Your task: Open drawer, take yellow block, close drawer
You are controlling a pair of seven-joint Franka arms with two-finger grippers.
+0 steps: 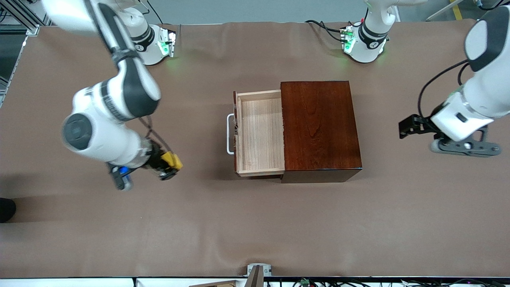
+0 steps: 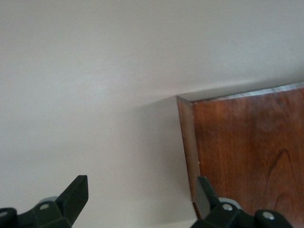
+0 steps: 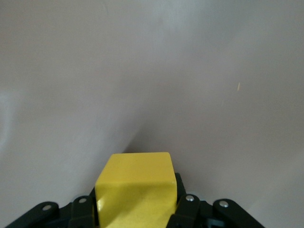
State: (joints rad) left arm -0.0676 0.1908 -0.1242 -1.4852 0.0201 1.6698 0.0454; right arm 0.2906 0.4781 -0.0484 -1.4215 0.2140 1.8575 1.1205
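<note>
The drawer (image 1: 259,133) stands pulled out of the dark reddish-brown wooden box (image 1: 318,125) toward the right arm's end; its light-wood tray is empty and its white handle (image 1: 230,133) faces that end. My right gripper (image 1: 170,165) is shut on the yellow block (image 1: 172,159), over bare table between the drawer's front and the right arm's end. The block fills the jaws in the right wrist view (image 3: 135,190). My left gripper (image 1: 410,126) is open and empty, moving over the table at the left arm's end, with the box's corner (image 2: 247,152) in its wrist view.
The table is covered by a brown cloth (image 1: 255,223). Both arm bases (image 1: 364,40) stand along the table edge farthest from the front camera. A small metal fitting (image 1: 257,273) sits at the nearest table edge.
</note>
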